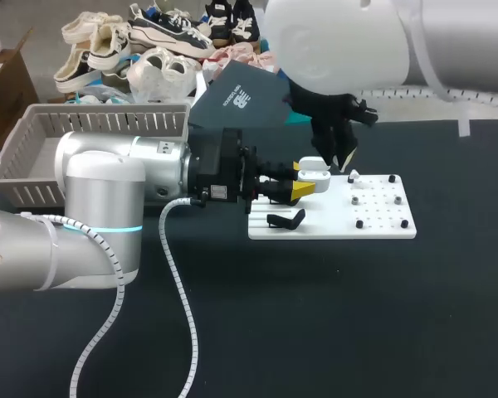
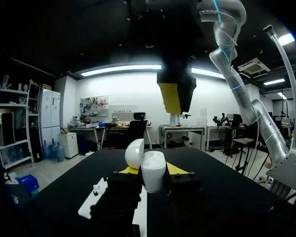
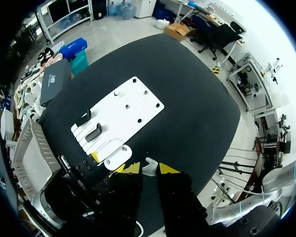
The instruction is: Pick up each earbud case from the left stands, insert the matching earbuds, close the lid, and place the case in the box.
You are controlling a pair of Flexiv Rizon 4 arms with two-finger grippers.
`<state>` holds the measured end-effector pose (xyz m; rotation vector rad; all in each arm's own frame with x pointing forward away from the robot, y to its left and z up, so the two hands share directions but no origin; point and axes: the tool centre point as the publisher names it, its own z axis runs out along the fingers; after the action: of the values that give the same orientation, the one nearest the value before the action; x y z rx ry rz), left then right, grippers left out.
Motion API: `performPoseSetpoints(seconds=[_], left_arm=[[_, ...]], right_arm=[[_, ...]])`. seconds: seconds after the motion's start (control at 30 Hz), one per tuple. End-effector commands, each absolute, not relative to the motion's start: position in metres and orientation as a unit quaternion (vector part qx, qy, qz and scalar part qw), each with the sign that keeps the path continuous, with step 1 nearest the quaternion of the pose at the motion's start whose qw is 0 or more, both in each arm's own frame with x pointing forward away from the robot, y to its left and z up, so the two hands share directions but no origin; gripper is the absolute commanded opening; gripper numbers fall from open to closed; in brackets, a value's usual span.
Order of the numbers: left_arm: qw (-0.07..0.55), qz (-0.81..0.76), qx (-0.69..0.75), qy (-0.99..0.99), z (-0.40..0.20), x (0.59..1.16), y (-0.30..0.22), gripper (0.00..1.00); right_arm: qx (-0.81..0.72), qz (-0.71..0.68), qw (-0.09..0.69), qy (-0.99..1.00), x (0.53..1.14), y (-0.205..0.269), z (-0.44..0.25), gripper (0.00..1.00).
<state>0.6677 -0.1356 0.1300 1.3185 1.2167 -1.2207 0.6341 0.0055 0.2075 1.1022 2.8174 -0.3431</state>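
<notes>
Jaws on the left gripper (image 1: 304, 180) are closed on the sides of the white earbud case (image 2: 153, 173). They hold it just above the left end of the white board (image 1: 382, 220) with its lid (image 2: 134, 153) swung open, presumably so it stays steady as a target. Hanging over the board just beside the case, the right gripper (image 3: 149, 170) pinches a small white earbud (image 3: 149, 164) narrowly between its tips, likely lined up for insertion. Off the board's left end, well apart, the grey box (image 1: 33, 157) waits for the finished case.
</notes>
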Motion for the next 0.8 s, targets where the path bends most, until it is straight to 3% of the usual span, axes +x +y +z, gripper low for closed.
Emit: performPoseSetpoints(seconds=[0.03, 0.8], left_arm=[[0.466, -0.498, 0.538, 0.495, 0.13, 0.669, -0.136, 0.0], [0.466, -0.498, 0.538, 0.495, 0.13, 0.669, -0.136, 0.0]], right_arm=[[0.363, -0.116, 0.057, 0.923, 0.633, 0.01, 0.204, 0.0], [0.343, -0.087, 0.057, 0.934, 0.652, 0.023, 0.194, 0.0]])
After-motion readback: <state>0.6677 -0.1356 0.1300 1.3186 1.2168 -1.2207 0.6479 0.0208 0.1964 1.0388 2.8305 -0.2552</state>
